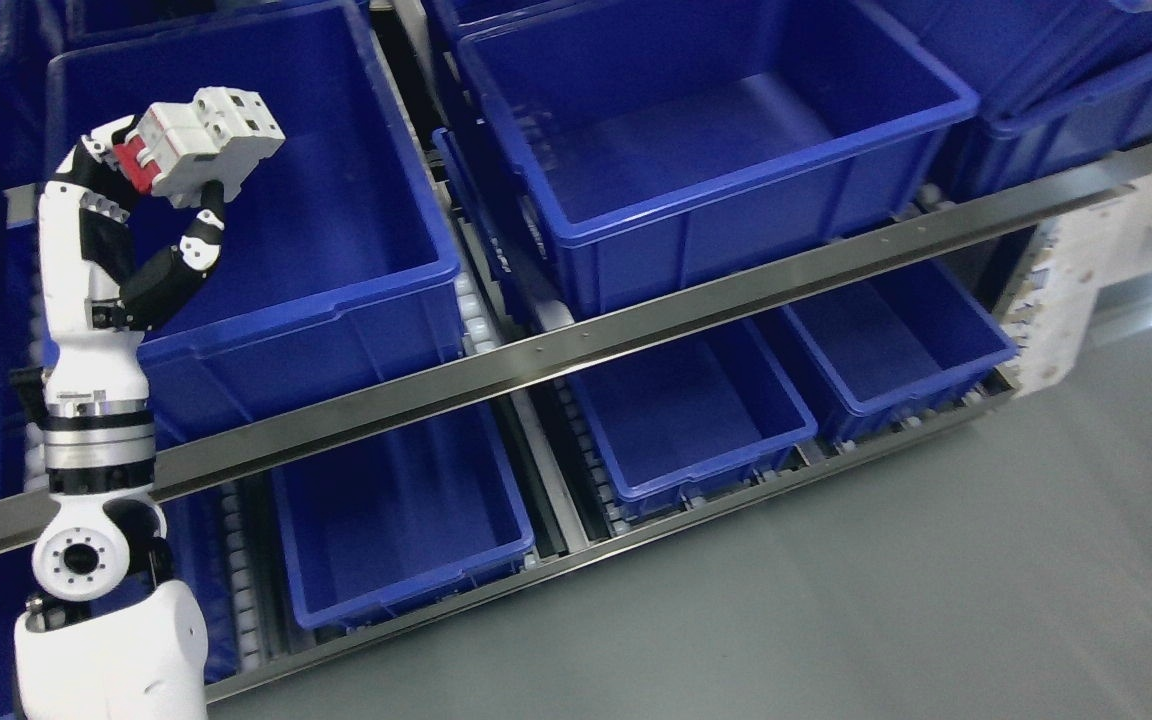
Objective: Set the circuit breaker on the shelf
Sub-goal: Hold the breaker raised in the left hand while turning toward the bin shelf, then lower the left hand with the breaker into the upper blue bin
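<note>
A: Several blue bins (336, 290) on the upper shelf rail (636, 335); left hand (151, 190) over one bin's 10 o'clock corner.
B: Grip?
A: Fingers curled round the circuit breaker (206, 140), which sits at the hand's 1 o'clock, held by its lower end.
B: Handling?
A: Likely rigid, smooth plastic, light; hold the flat sides.

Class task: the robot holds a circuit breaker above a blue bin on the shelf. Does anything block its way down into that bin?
Nothing visible does. The left robot hand grips the circuit breaker over the open blue bin.
</note>
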Controlling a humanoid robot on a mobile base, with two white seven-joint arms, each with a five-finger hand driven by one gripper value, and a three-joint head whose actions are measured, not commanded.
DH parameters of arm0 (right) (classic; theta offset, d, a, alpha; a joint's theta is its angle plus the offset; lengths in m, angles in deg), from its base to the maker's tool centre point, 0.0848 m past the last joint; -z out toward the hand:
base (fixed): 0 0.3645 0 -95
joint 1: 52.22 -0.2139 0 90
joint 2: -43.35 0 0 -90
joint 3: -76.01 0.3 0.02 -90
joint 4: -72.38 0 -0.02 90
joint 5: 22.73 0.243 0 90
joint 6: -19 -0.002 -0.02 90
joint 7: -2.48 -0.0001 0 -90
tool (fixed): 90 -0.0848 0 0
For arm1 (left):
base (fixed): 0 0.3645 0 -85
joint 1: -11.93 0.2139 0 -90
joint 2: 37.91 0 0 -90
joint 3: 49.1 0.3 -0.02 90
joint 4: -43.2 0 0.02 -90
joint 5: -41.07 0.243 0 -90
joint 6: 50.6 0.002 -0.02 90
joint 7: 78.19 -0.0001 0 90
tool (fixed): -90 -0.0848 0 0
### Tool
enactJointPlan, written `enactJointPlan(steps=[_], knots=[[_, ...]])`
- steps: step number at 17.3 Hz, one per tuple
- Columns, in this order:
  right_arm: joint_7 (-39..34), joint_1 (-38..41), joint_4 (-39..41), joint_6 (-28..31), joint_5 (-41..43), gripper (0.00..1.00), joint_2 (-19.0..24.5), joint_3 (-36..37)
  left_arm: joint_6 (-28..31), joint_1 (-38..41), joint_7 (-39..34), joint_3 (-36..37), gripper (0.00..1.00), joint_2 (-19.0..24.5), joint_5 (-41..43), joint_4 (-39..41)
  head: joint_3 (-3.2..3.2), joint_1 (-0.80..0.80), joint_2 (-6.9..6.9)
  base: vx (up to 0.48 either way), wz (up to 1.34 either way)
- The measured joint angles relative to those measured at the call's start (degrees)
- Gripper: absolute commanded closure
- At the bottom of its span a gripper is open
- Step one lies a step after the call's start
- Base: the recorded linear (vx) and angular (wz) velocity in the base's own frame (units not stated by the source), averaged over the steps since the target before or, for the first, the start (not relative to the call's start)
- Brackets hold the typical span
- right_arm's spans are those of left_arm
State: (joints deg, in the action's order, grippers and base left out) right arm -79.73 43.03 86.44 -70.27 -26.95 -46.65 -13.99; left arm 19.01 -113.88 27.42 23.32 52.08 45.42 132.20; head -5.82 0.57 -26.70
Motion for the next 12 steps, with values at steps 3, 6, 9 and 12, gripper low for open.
enactJointPlan(steps=[3, 6, 9, 12], knots=[[0.0, 0.01, 0.0, 0.0, 0.0, 0.0, 0.0, 0.0, 5.96, -2.5, 2.82, 1.06, 0.85, 0.0, 3.14, -0.57, 0.0, 0.0, 0.0, 0.098, 0.44], [0.0, 0.01, 0.0, 0.0, 0.0, 0.0, 0.0, 0.0, 9.16, -4.09, 4.87, 1.77, 0.85, 0.0, 6.51, -1.45, 0.0, 0.0, 0.01, 0.104, 0.24], [0.0, 0.01, 0.0, 0.0, 0.0, 0.0, 0.0, 0.0, 10.16, -5.97, 5.51, 2.3, 0.85, 0.3, 9.41, -2.84, 0.0, 0.0, 0.01, 0.105, 0.12], [0.0, 0.02, 0.0, 0.0, 0.0, 0.0, 0.0, 0.0, 10.49, -8.34, 5.68, 2.69, 0.85, 1.24, 11.06, -4.8, 0.0, 0.0, 0.02, 0.113, 0.03]])
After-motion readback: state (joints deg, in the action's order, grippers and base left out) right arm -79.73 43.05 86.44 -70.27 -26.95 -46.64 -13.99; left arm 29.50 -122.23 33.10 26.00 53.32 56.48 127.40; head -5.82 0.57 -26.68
